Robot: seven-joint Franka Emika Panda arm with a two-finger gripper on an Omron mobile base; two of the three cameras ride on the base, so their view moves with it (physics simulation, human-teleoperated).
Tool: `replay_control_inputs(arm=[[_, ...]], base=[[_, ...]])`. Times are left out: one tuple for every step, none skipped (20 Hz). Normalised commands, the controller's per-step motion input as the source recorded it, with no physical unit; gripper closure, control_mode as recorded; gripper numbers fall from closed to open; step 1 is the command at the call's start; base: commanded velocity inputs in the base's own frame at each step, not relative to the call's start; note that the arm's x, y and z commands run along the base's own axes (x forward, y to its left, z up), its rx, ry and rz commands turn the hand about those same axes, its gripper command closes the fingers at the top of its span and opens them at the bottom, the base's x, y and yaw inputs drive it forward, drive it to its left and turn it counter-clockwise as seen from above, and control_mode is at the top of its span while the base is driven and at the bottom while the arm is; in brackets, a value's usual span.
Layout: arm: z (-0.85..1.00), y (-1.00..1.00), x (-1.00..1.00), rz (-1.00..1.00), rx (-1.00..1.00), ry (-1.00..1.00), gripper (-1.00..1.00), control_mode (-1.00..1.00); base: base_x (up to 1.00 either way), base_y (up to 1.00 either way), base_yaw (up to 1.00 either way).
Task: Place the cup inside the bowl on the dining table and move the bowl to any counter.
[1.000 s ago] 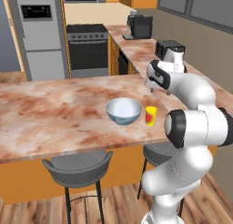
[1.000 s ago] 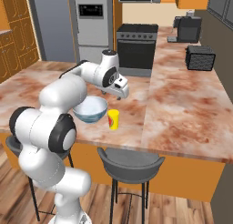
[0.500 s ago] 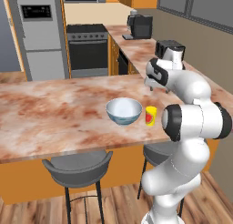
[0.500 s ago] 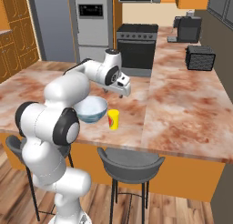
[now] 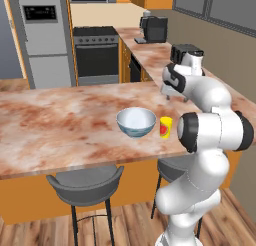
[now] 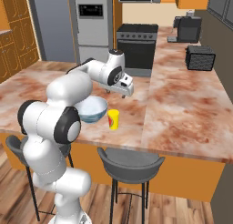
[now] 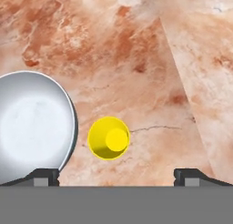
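I am holding the tool (image 6: 124, 92) above the bench (image 6: 182, 114), up and behind the cup (image 6: 113, 119), with its jaws spread wide and nothing between them. The cup (image 5: 166, 127) is standing upright on the bench (image 5: 55, 130), just beside the bowl (image 5: 136, 122) on the arm's side, with a narrow gap between them in the hand view. From above, the cup (image 7: 108, 138) is looking empty and the bowl (image 7: 32, 125) bare inside.

So I am judging the task barely begun: the cup is not yet grasped, not yet in the bowl, and the bowl (image 6: 92, 109) is not yet on any counter. Everything is left to do.

The bowl is cut off at the hand view's left edge. The tool's tips are hard to make out from the base cameras, so its height over the cup is probably moderate, though I cannot be sure.
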Motion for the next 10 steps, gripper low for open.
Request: replay_control_inputs(arm=[[-0.13, -0.07, 0.00, 0.03, 0.00, 0.00, -1.00, -1.00], [-0.17, -0.04, 0.00, 0.03, 0.00, 0.00, -1.00, -1.00], [-0.20, -0.03, 0.00, 0.03, 0.00, 0.00, -1.00, -1.00], [-0.21, 0.00, 0.00, 0.03, 0.00, 0.00, -1.00, -1.00], [-0.19, 0.00, 0.00, 0.03, 0.00, 0.00, -1.00, -1.00], [-0.19, -0.01, 0.00, 0.03, 0.00, 0.00, -1.00, -1.00], [-0.18, -0.02, 0.00, 0.03, 0.00, 0.00, -1.00, -1.00], [-0.15, -0.02, 0.00, 0.03, 0.00, 0.00, -1.00, -1.00], [-0.13, -0.01, 0.00, 0.03, 0.00, 0.00, -1.00, -1.00], [-0.10, -0.01, 0.00, 0.03, 0.00, 0.00, -1.00, -1.00]], base=[[0.00, 0.00, 0.00], [0.00, 0.00, 0.00], [0.00, 0.00, 0.00], [0.00, 0.00, 0.00], [0.00, 0.00, 0.00], [0.00, 0.00, 0.00], [0.00, 0.00, 0.00], [0.00, 0.00, 0.00], [0.00, 0.00, 0.00], [0.00, 0.00, 0.00]])
